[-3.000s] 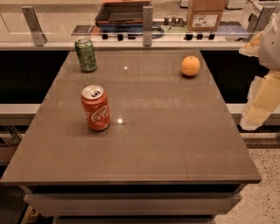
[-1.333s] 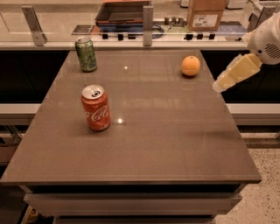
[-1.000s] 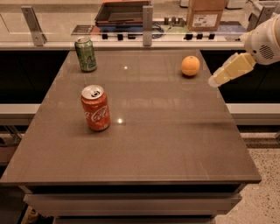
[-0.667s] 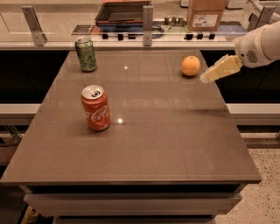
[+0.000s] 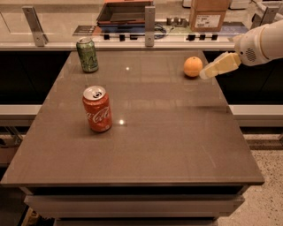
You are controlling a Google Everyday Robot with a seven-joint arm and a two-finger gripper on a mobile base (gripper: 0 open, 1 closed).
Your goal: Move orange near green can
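Note:
The orange [image 5: 193, 66] sits on the brown table [image 5: 146, 132] near its far right corner. The green can [image 5: 87, 54] stands upright near the far left corner, well apart from the orange. My gripper [image 5: 206, 73] comes in from the right on a white arm, its pale tip right beside the orange's right side, well above the table.
A red Coca-Cola can [image 5: 97, 109] stands upright left of the table's middle. Behind the table runs a counter with metal posts [image 5: 150, 20], a dark tray [image 5: 125, 12] and a cardboard box [image 5: 209, 14]. The table's right edge lies under the arm.
My arm has swung down a little from the right and leftward over the table's edge, bringing the gripper tip close to the orange. The orange and both cans have not moved.

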